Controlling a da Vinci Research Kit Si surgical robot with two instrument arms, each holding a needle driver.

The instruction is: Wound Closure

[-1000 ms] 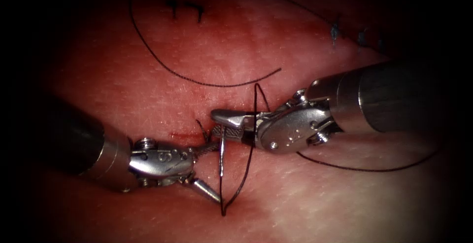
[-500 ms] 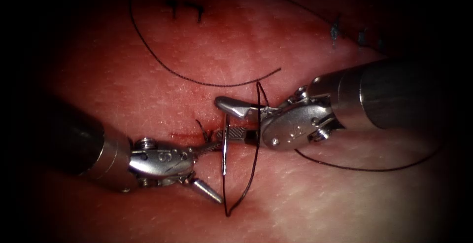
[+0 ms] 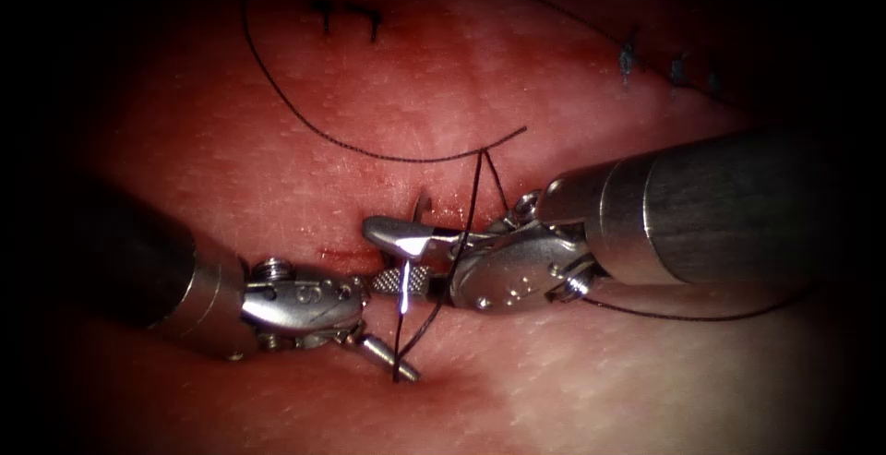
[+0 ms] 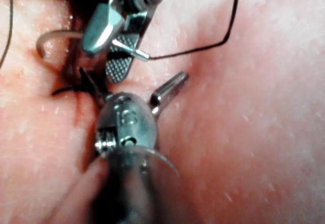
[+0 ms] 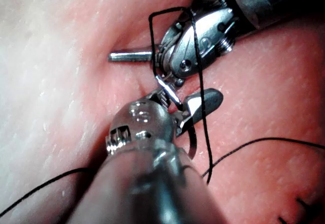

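1. The needle (image 3: pixel 404 293) is in the right pincer (image 3: pixel 374 255), whose jaws are parted around it. The jaws look closer to the thread end than the middle. In the left wrist view the thread comes off the needle right beside the jaws.
2. Its long axis runs pretty much up-down in the endoscope view. One end pokes up past the upper jaw and the other end shows below the ribbed lower jaw. The curved part bows off to one side in the left wrist view.
3. As far as I can see it's free of the tissue (image 3: pixel 572 372), hanging just right of the cut (image 3: pixel 343 254). I can't tell if the upper end is touching the surface.
4. The thread (image 3: pixel 369 149) is the messy part. A loop drops across the right pincer's jaws, and its lowest point sits at the tip of the left tool's lower jaw. A longer run of it arcs over the tissue above, and another strand trails out under the right shaft.
5. The left pincer (image 3: pixel 383 326) is spread wide with nothing in it. One jaw points down-right and the other reaches toward the short dark thread stub at the cut, right under the right tool's lower jaw.
6. There's a bit of red fluid along the cut, and old stitches (image 3: pixel 351 14) well above it.
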